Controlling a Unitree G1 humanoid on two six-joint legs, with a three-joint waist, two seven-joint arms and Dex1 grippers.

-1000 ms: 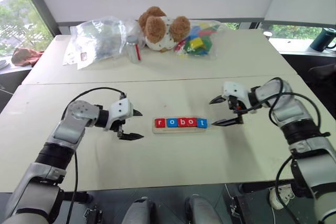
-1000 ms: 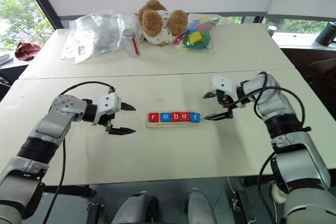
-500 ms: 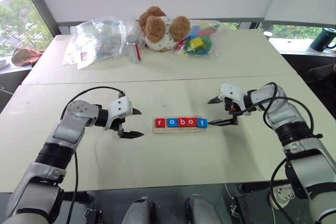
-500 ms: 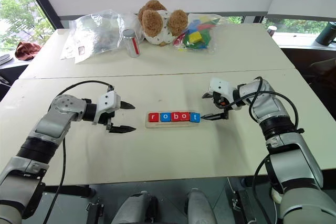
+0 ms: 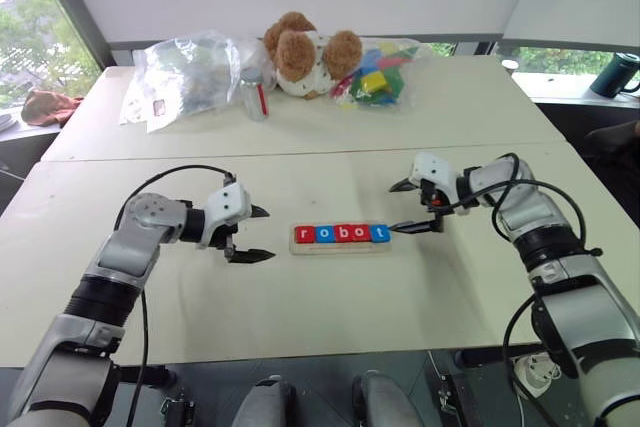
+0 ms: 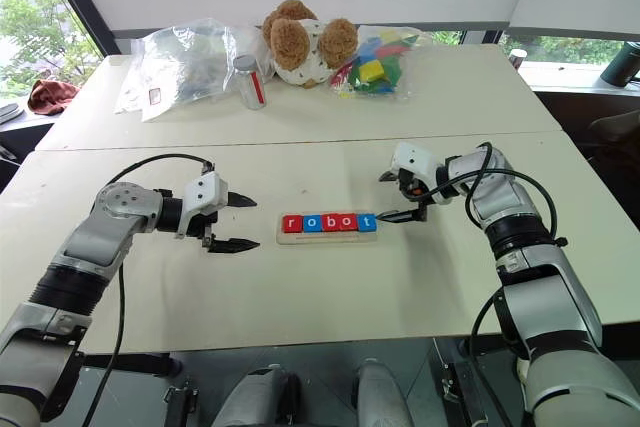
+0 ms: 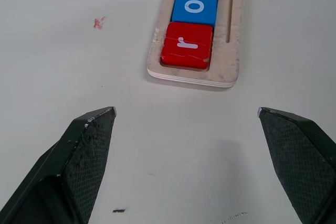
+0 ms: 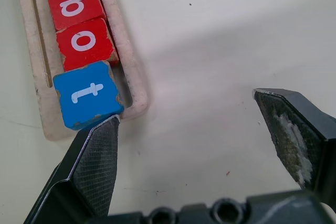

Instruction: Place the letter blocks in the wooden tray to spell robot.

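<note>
- The desk (image 5: 330, 317) is smooth and pale, and the part nearest the robot is bare, with lots of room to move.
- The left hand (image 5: 252, 235) sits a little way off the left end of the tray. Its two black pointy fingers are spread wide and hold nothing. There is bare desk between it and the tray.
- In the left wrist view the fingers (image 7: 86, 156) look rough, like a tiny grid.
- The wooden tray (image 5: 343, 247) lies flat in the middle of the desk. It is long, thin and pale, with rounded corners and a shallow slot.
- The letter blocks (image 5: 342, 234) sit in the slot in one row, touching side by side. They are small flat squares with white letters.
- From the robot's left they go red r (image 7: 187, 44), blue o (image 7: 195, 7), red b (image 8: 71, 4), red o (image 8: 85, 43), blue t (image 8: 87, 93). They spell robot.
- The t block is tilted a bit at the right end of the tray, and its edges look chipped.
- The right hand (image 5: 412, 207) is just by the right end of the tray. Its fingers are spread wide and hold nothing. The lower fingertip (image 8: 97, 150) is right next to the t block; I cannot tell if it touches.
- A thin line (image 5: 300, 157) runs across where two desk tops meet.
- Far back are a crinkly clear bag (image 5: 185, 72), a small jar (image 5: 254, 93), a fluffy brown teddy bear (image 5: 305, 54), and a clear bag of bright toy blocks (image 5: 378, 77).
</note>
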